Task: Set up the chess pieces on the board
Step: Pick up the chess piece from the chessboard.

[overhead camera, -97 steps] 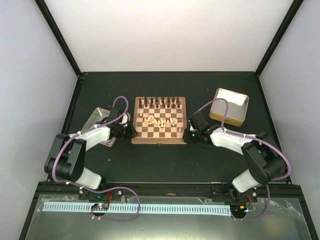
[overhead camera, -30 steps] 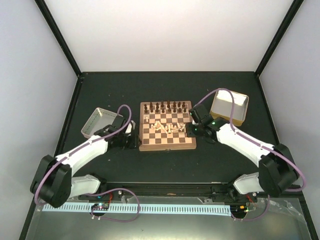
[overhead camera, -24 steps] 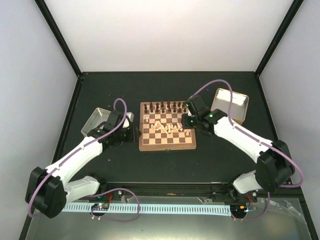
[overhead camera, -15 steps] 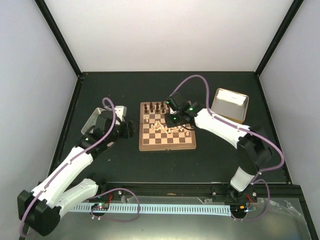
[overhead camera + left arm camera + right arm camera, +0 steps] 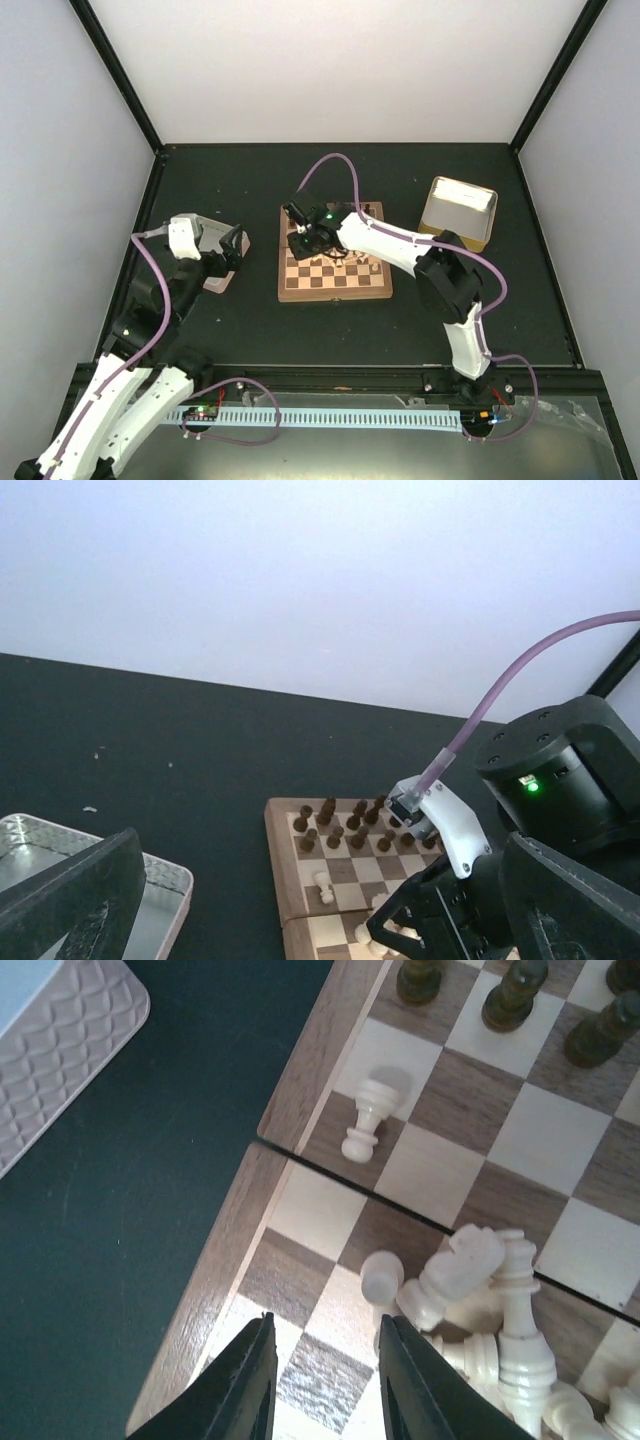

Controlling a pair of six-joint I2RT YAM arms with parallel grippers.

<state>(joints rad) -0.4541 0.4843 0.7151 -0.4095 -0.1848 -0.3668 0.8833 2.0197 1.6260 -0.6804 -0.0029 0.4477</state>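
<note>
Right gripper (image 5: 325,1385), apart and empty, hovers at the board (image 5: 308,1072)'s left edge, ready to pinch one of the heaped chess pieces (image 5: 470,1265); left gripper (image 5: 230,248) gapes wide.

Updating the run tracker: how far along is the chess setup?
Done: dark pieces stand in rows at the far side of the board. In hand: right gripper hovers open, empty, by the heaped pale chess pieces. To do: place every pale piece.

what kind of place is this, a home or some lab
Probably a robot test cell, not a home: blank white walls box in a dark table with a chessboard, metal tray and two bolted-down robot arms.
</note>
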